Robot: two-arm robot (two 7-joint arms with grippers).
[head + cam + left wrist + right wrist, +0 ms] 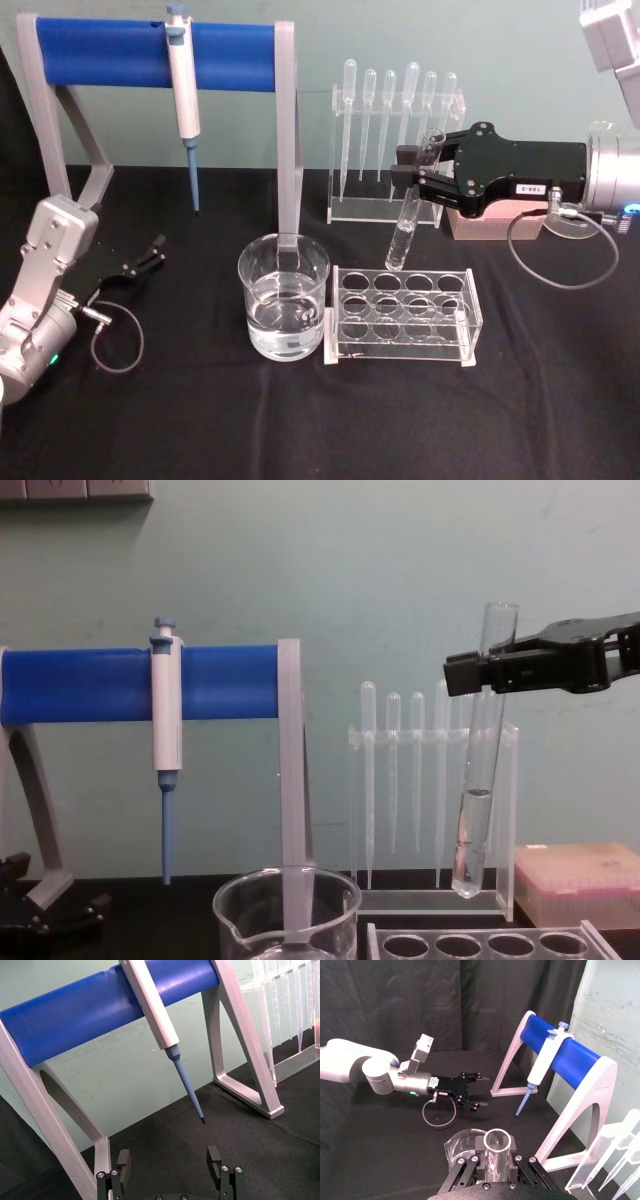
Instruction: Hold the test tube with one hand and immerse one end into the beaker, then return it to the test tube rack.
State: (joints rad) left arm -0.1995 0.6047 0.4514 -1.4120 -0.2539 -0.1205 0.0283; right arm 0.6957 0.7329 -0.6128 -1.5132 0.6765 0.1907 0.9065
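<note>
Racking remains; the dip cannot be confirmed: right end effector (420,178) clamps the test tube (408,228) near its rim, above the test tube rack (470,300), 2 o'clock of the beaker (250,300); left end effector (148,255) idles at 8 o'clock, jaws apart.

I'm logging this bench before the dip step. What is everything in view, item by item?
test tube: 1, clear, a little liquid inside, held tilted just above the rack
beaker: 1, clear, part-filled with clear liquid, left of the rack
test tube rack: 1, clear, table centre
pipettes: 6, clear, hanging in a clear holder at the back
pipettor: 1, white and blue, hanging on the stand
stand: 1, blue bar on grey legs, back left
box: 1, pink, back right
cloth: 1, black, over the table
left gripper: 1, black, open, low at the table's left
right gripper: 1, black, shut on the test tube
</note>
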